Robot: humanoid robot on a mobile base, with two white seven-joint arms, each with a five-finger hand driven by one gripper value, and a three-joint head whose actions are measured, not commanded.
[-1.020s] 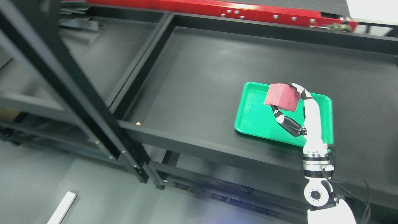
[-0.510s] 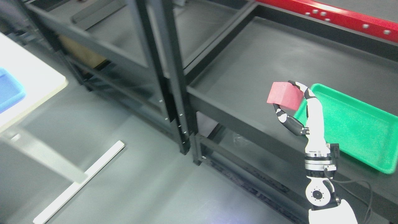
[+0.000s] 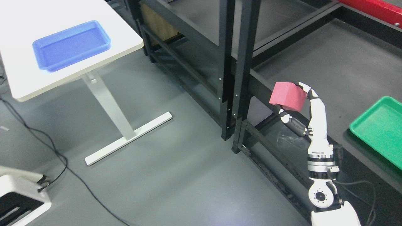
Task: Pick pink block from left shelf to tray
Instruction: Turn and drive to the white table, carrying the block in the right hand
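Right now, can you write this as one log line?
right hand: holding pink block | blue tray: empty, on white table | green tray: on shelf

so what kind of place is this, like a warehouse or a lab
Probably a robotics lab or test workshop, not a working warehouse: bare black metal shelving, a white desk holding only a blue tray, and a cable trailing across the grey floor. The right hand holds a pink block.
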